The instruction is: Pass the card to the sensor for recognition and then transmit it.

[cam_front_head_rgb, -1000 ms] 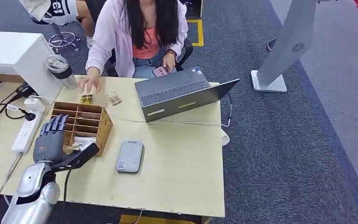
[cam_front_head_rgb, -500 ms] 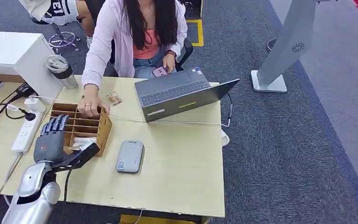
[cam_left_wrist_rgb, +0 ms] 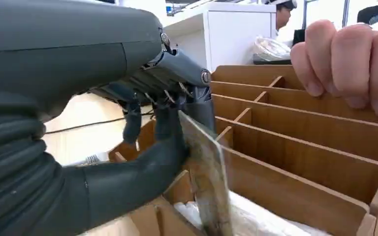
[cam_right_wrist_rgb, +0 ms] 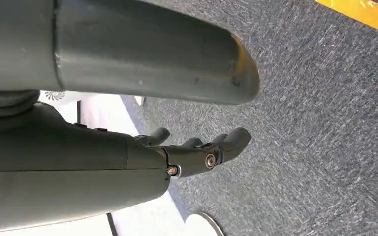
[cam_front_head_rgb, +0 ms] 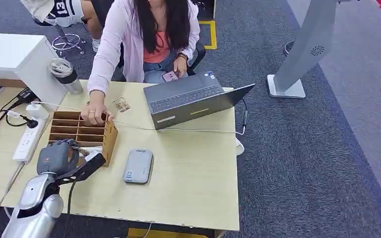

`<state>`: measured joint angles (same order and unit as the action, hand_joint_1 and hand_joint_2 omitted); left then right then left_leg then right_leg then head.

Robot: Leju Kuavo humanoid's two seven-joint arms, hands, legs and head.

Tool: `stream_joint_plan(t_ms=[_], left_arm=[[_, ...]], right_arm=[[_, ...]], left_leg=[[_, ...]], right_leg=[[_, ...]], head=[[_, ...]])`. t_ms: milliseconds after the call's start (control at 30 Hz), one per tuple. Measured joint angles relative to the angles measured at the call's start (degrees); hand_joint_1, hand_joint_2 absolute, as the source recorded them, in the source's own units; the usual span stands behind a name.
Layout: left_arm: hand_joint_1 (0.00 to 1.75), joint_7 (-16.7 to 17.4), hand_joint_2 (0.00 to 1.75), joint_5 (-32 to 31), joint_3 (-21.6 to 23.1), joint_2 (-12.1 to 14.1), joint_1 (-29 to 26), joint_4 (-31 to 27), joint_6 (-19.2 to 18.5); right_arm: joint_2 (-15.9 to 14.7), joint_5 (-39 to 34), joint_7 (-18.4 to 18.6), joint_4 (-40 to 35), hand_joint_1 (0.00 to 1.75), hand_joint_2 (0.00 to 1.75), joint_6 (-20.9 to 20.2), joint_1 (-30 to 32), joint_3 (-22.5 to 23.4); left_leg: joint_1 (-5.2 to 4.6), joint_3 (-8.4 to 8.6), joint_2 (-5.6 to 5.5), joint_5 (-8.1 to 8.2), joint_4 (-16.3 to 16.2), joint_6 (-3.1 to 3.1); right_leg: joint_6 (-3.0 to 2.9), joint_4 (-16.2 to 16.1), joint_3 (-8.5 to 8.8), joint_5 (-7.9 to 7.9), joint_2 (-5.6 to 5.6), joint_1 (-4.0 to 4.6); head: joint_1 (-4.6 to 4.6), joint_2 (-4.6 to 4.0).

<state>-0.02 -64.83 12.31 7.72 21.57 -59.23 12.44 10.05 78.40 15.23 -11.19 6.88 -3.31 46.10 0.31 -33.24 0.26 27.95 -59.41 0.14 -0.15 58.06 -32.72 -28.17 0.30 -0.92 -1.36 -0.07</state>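
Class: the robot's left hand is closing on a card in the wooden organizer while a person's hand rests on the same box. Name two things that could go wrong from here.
1. The card is pinched near one edge between thumb and fingers; it may slip or catch on a divider of the wooden organizer when lifted.
2. The person's hand rests on the organizer's far rim, close to the left hand; lifting could bump it or shift the box.

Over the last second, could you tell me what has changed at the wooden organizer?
The left hand has curled its fingers, earlier stretched over the wooden organizer, and now pinches a card in the near compartment. The person's hand came from the table onto the organizer's far edge. The card reader and laptop stayed put.
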Motion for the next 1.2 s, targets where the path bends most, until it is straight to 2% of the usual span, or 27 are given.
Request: stream_joint_plan(t_ms=[367,1000,1200], left_arm=[[1.75,-0.2,1.75,1.9,0.0,0.7,0.0,0.1,-1.3],[1.75,-2.3,1.75,3.6,0.0,2.0,2.5,-1.8,-0.4],[1.75,-2.1,1.75,4.3,0.0,2.1,6.8,-3.0,-0.5]], right_arm=[[0.0,0.2,0.0,0.0,0.00,0.00,0.2,0.0,0.0],[0.0,0.5,-0.5,0.0,0.00,0.00,0.3,0.0,0.2],[0.0,0.5,-0.7,0.0,0.00,0.00,0.5,-0.2,0.3]], left_leg=[[0.00,0.01,0.01,0.00,0.0,0.00],[0.00,0.01,0.01,0.00,0.0,0.00],[0.00,0.01,-0.02,-0.02,0.0,-0.02]], right_leg=[[0.00,0.0,0.00,0.00,0.01,0.00],[0.00,0.0,-0.01,0.00,0.01,0.00],[-0.01,0.0,0.00,0.02,-0.04,0.00]], head=[[0.00,0.00],[0.02,0.00],[0.02,0.00]])
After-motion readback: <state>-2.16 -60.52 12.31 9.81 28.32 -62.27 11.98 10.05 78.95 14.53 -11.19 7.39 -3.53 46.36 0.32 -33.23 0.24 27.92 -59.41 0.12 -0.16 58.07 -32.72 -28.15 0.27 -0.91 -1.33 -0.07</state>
